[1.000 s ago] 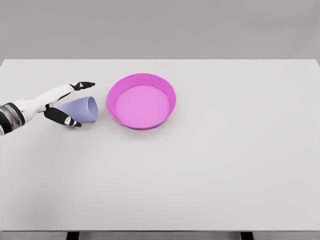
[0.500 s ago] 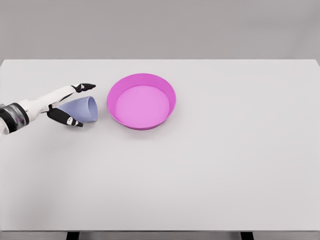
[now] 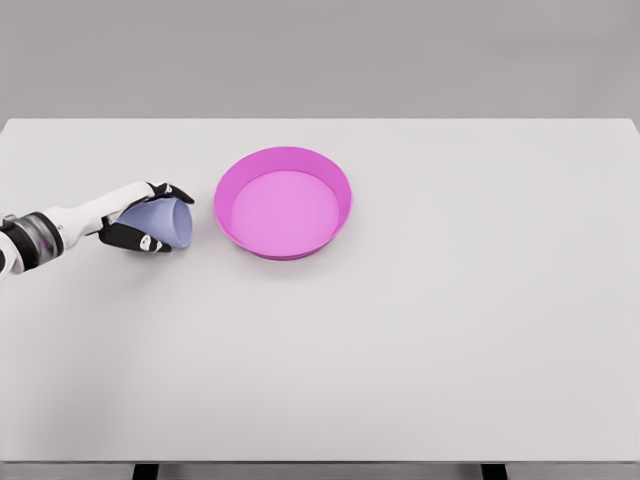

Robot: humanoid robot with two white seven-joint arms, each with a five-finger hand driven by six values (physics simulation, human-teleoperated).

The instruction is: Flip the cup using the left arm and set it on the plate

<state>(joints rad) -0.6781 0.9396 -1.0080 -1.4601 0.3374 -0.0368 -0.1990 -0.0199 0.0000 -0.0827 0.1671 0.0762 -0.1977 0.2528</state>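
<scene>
My left hand (image 3: 140,215) comes in from the left edge on its white arm, and I see its black-tipped fingers (image 3: 172,190) curled over the top of the pale lavender plastic cup (image 3: 165,222), with the thumb pressed along the cup's near side. The hand is closed around the cup, with fingers above and thumb below, so I read it as a grasp. The cup lies on its side on the white bench (image 3: 400,340), its open mouth turned to the right, toward the round magenta plate with a raised rim (image 3: 283,202). The cup's narrow base is hidden inside my palm. Cup and plate are near each other but apart, with a strip of bare bench between the cup's mouth and the plate's left rim. The plate sits flat in the middle-left part of the bench.
</scene>
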